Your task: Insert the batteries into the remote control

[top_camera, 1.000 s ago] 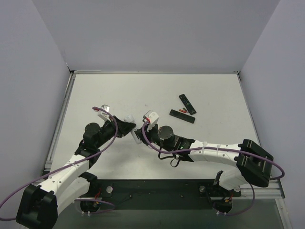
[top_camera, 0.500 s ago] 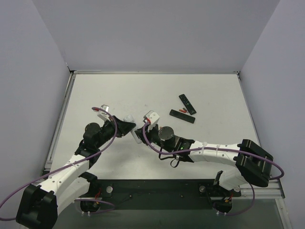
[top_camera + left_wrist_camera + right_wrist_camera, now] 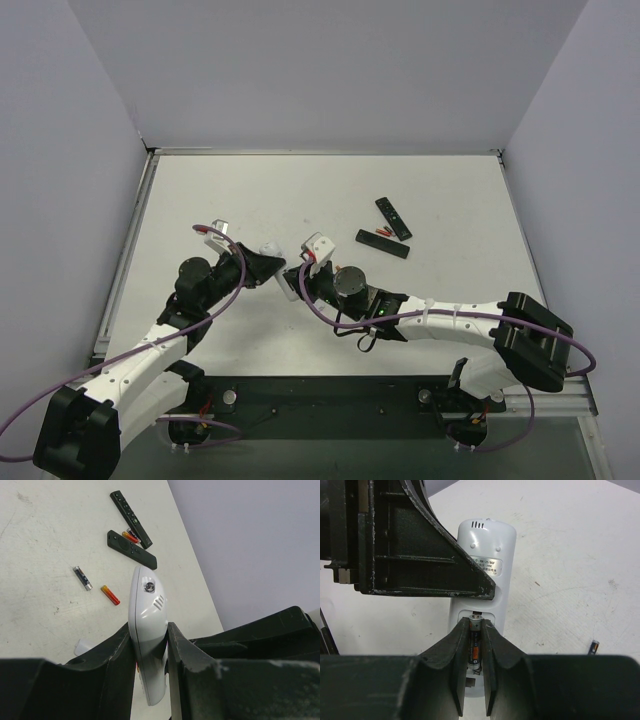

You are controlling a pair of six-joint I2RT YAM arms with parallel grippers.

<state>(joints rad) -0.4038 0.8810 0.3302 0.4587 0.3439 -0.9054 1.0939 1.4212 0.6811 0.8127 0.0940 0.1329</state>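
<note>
The right gripper [image 3: 475,630] pinches one dark battery [image 3: 474,647] in the open compartment of the one white remote [image 3: 487,555], which the left gripper [image 3: 149,635] clamps. On the table [image 3: 40,540] lie a few loose batteries, grey and red, and two others: a slim black remote [image 3: 131,512] and a broad black remote [image 3: 131,549].

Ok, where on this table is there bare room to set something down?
Bare: the far-left stretch of the table, between its left edge and the left gripper, and the right side beyond the black remotes. Crowded: the centre, where the left gripper holds the white remote and the right gripper a battery, and around the black remotes, with loose batteries.
</note>
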